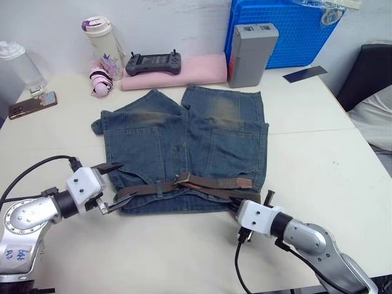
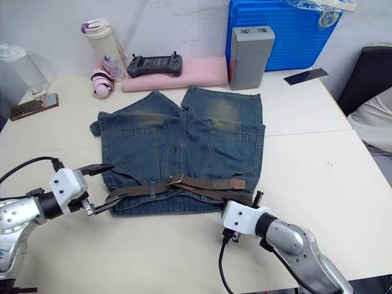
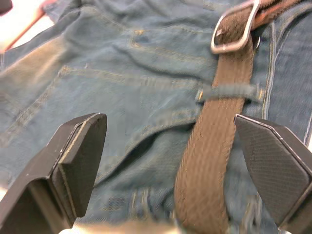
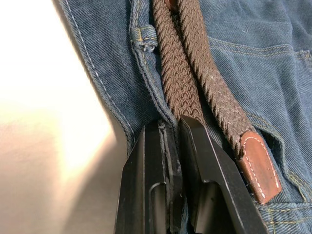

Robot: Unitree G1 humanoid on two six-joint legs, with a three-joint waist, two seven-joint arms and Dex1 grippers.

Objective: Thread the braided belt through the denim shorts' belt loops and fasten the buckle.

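The denim shorts (image 1: 184, 141) lie flat on the white table, waistband toward me. The braided belt (image 1: 208, 184) runs along the waistband, under a belt loop (image 3: 229, 91) and past another belt loop (image 4: 144, 38). Its silver buckle (image 1: 182, 178) sits mid-waistband, and the tan tip (image 1: 245, 182) lies to the right. My left gripper (image 1: 125, 180) is open at the waistband's left end, its fingers (image 3: 78, 156) straddling the belt. My right gripper (image 1: 264, 199) is at the right end, shut on the edge of the waistband (image 4: 183, 87).
At the back stand a water bottle (image 1: 101, 37), a handheld controller (image 1: 153, 62) on a pink pad (image 1: 190, 73), a grey box (image 1: 251, 54) and a blue crate (image 1: 282, 30). A phone (image 1: 32, 104) lies far left. A dark chair (image 1: 370, 73) stands right.
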